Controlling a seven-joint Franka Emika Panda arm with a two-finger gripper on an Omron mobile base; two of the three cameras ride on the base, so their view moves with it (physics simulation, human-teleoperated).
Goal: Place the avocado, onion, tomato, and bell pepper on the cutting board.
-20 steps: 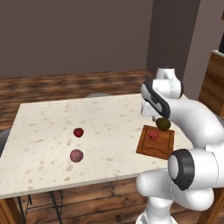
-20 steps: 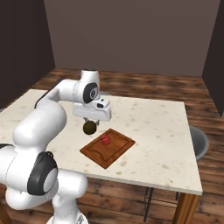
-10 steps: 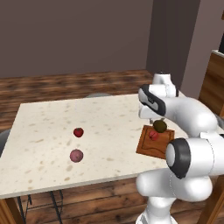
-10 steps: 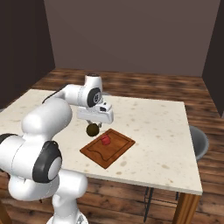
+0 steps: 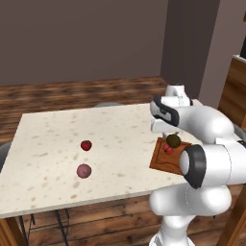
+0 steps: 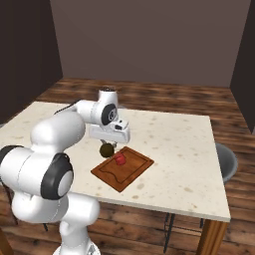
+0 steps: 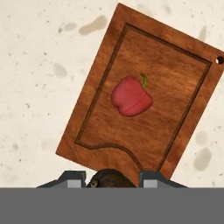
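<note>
Left base view: big rectangular beige speckled stone table (image 5: pixel 57 139) on a wood-plank floor, white arm rising at 4 o'clock. Flat rectangular reddish-brown wooden cutting board (image 5: pixel 161 161) lies at the table's 3 o'clock edge, partly behind the arm; in the hand view its darker groove runs just inside the rim.

Dull pink-maroon round onion (image 5: pixel 83 171) sits on bare table, well apart from the board, at about 9 o'clock from it. Small bright red round tomato (image 5: pixel 86 145) is near the onion, at its 12 o'clock — also off the board.

Red bell pepper with a green stem (image 7: pixel 131 96) lies on the board, roughly mid-board in the hand view.

Small dark olive-brown roundish avocado (image 6: pixel 106 149) hangs pinched in the two-finger gripper (image 6: pixel 107 147), jaws clenched on it. Right base view puts it over the board's 10 o'clock edge, just beside the pepper — can't tell if it touches the wood. In the hand view the avocado shows between the two fingertips (image 7: pixel 72 178) at 6 o'clock, with the board's near edge right above it.
</note>
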